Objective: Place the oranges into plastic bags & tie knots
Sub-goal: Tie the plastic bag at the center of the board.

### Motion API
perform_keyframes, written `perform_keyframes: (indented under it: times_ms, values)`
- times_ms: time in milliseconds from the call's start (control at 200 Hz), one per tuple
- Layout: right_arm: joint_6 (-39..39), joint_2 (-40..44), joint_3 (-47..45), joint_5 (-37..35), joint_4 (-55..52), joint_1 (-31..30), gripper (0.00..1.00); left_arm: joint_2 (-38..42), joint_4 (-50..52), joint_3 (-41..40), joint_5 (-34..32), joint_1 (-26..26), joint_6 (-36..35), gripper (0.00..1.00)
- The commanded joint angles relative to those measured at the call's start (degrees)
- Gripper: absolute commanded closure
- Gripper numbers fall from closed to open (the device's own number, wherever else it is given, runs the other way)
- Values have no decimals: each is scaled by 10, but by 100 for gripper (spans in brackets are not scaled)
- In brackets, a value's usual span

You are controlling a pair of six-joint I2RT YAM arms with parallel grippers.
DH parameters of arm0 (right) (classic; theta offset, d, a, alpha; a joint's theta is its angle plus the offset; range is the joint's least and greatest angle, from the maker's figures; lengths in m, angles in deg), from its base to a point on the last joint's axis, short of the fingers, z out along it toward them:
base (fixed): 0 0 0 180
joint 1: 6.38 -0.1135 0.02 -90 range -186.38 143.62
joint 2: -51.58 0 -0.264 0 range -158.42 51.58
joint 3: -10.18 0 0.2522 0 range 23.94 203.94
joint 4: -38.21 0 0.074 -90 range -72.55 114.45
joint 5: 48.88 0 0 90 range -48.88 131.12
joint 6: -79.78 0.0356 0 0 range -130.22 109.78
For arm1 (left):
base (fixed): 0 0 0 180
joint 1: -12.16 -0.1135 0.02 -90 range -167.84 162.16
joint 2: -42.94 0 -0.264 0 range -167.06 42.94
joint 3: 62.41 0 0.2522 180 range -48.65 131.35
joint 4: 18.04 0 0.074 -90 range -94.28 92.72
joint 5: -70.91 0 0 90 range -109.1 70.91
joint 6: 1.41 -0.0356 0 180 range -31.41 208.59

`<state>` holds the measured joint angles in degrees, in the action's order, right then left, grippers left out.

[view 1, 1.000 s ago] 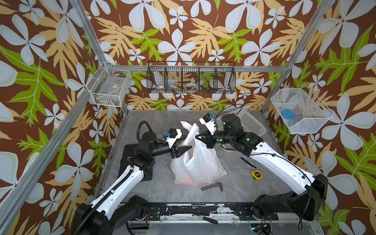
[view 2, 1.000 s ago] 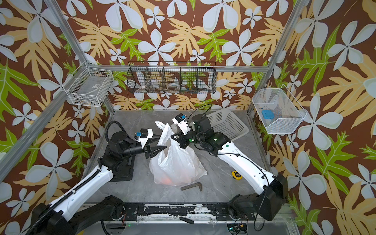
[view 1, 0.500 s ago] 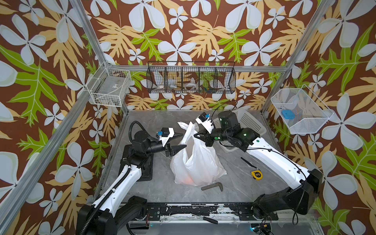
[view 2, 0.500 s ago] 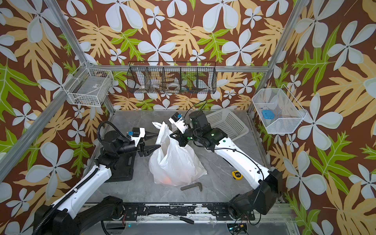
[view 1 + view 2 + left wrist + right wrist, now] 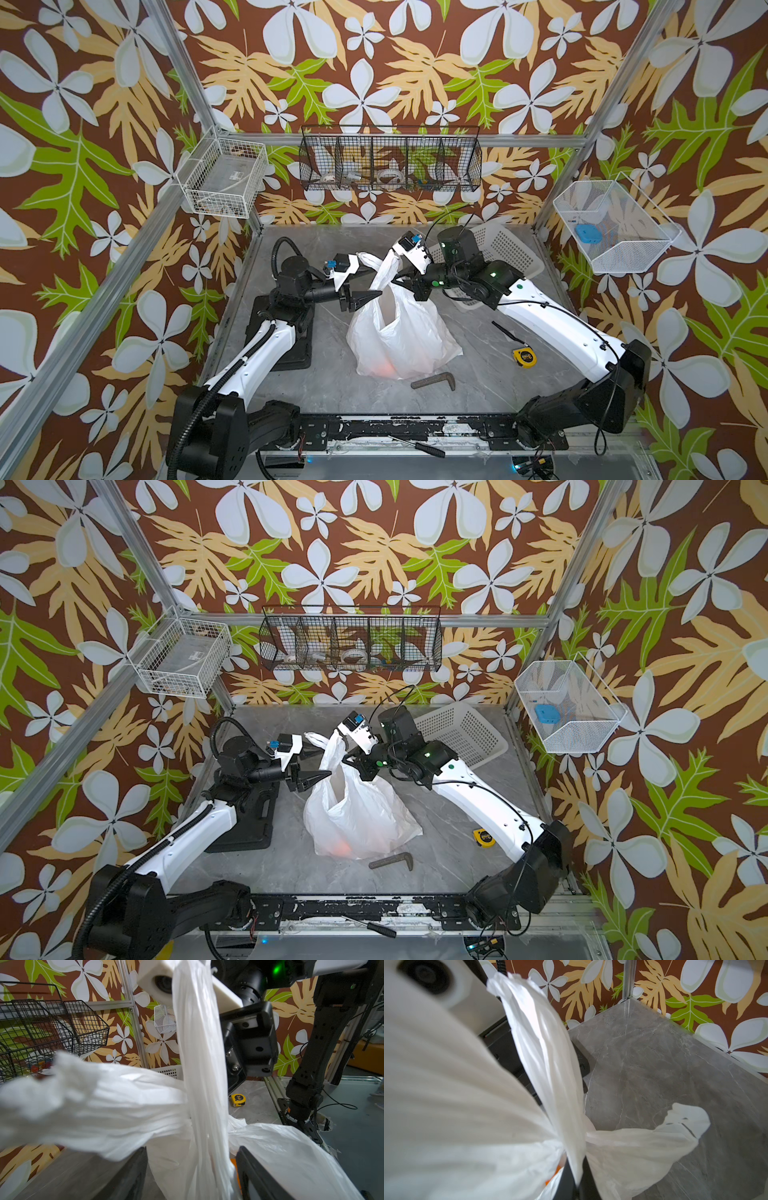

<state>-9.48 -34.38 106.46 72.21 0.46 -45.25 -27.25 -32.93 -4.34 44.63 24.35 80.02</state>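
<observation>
The white plastic bag [image 5: 399,336] [image 5: 357,816] stands mid-table. The oranges [image 5: 384,368] [image 5: 338,848] glow through its lower wall and show as orange slivers [image 5: 233,1164] [image 5: 557,1169] in the wrist views. My right gripper [image 5: 397,278] [image 5: 347,760] [image 5: 576,1164] is shut on one handle strap [image 5: 550,1064], holding it upright. The other strap [image 5: 93,1105] crosses it above the bag mouth; I cannot tell whether this is a knot. My left gripper [image 5: 370,282] [image 5: 322,763] [image 5: 191,1151] is open, its jaws either side of the upright strap without touching it.
A white perforated basket [image 5: 498,253] lies behind the right arm. A yellow tape measure [image 5: 523,357] and a dark bent bar [image 5: 434,380] lie right of and in front of the bag. A black pad [image 5: 282,332] sits under the left arm. Wire baskets hang on the walls.
My left gripper drew back from the bag, then came forward again with its jaws a little wider. My right gripper, still holding the strap, shifted slightly left.
</observation>
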Motion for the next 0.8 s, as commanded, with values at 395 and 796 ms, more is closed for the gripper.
perform_keyframes:
  times_ms: [395, 796]
  values:
    - [-1, -25, 27, 18, 27, -16, 100, -45, -172, 6, 86, -2, 118, 35]
    - [-23, -26, 16, 74, 28, -16, 100, -160, -751, -12, 146, -4, 574, 52]
